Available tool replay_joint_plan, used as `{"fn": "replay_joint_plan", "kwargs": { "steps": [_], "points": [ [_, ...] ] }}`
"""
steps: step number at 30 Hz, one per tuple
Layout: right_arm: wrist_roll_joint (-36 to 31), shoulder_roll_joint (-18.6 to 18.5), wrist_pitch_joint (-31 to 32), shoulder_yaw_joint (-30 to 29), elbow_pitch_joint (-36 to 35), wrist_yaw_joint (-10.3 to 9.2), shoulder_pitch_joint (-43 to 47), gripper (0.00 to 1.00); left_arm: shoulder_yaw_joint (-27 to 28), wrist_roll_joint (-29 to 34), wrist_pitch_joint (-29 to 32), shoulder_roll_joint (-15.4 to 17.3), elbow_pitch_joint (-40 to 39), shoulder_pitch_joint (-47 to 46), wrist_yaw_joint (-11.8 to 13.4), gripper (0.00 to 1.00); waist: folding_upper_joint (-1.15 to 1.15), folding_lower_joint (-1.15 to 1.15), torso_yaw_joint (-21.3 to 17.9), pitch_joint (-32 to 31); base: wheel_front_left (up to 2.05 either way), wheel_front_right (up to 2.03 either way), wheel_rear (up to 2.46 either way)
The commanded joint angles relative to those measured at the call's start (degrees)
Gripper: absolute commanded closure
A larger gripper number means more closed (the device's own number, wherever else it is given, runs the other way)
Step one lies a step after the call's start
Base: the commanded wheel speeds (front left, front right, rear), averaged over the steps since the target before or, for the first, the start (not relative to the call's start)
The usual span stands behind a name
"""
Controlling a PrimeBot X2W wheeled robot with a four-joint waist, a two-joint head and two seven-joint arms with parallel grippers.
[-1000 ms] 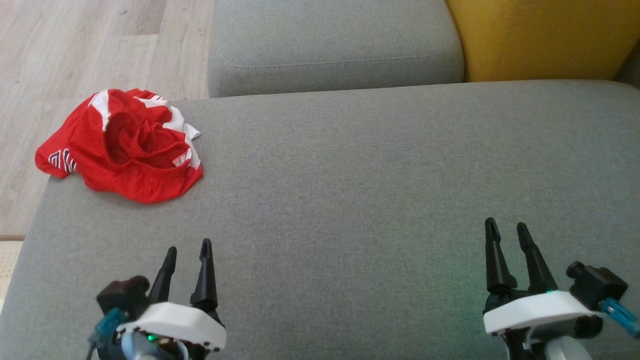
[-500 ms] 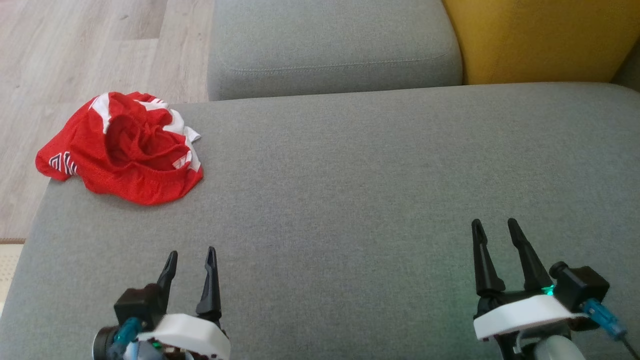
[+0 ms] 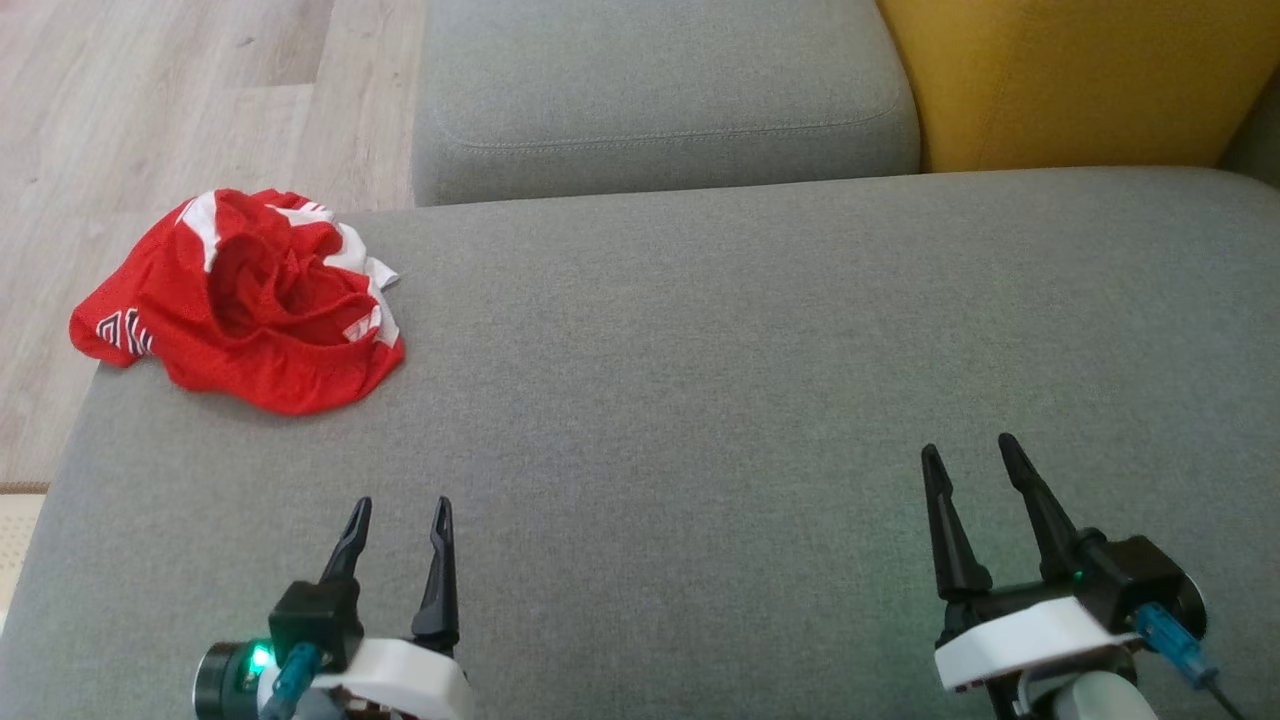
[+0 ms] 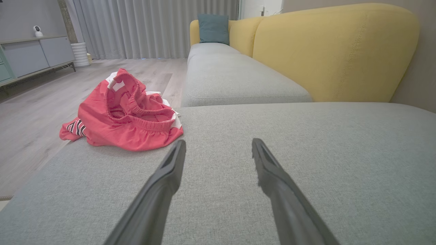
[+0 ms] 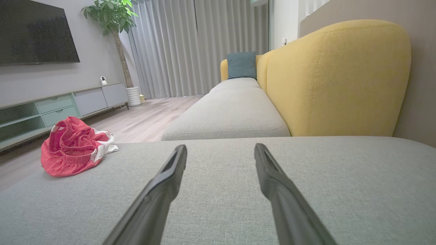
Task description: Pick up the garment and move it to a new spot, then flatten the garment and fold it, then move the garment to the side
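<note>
With left gripper [image 3: 401, 505] and right gripper [image 3: 968, 445] open, take the soft, light, probably mesh garment [image 3: 250, 310] at the cushion's [image 3: 700, 350] far-left corner by its elastic waistband [image 4: 150, 123].

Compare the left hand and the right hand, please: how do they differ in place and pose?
The left hand is near the red garment, which lies ahead of it; the right hand is far from it, across the grey cushion. In the head view the left hand's fingers point almost straight up, while the right hand's lean leftward. Both hands are open and empty; neither touches the garment.
</note>
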Motion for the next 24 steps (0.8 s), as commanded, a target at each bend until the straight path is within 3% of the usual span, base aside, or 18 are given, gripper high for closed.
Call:
{"fn": "replay_joint_plan", "kwargs": {
  "steps": [1,24],
  "points": [
    [-0.29,-0.51,-0.78,1.55,-1.63,-0.05,-1.11,0.0,1.67,0.28,-0.77,0.36,-1.64,-1.78,0.43,0.0,0.0,0.0,0.01,0.02,0.0,0.0,0.0],
    [0.14,-0.51,-0.78,0.72,0.76,-0.05,-1.39,0.0,2.45,-0.71,-0.77,0.18,-1.12,-1.34,0.4,0.0,0.0,0.0,-0.01,-0.35,0.0,0.0,0.0]
  ]
}}
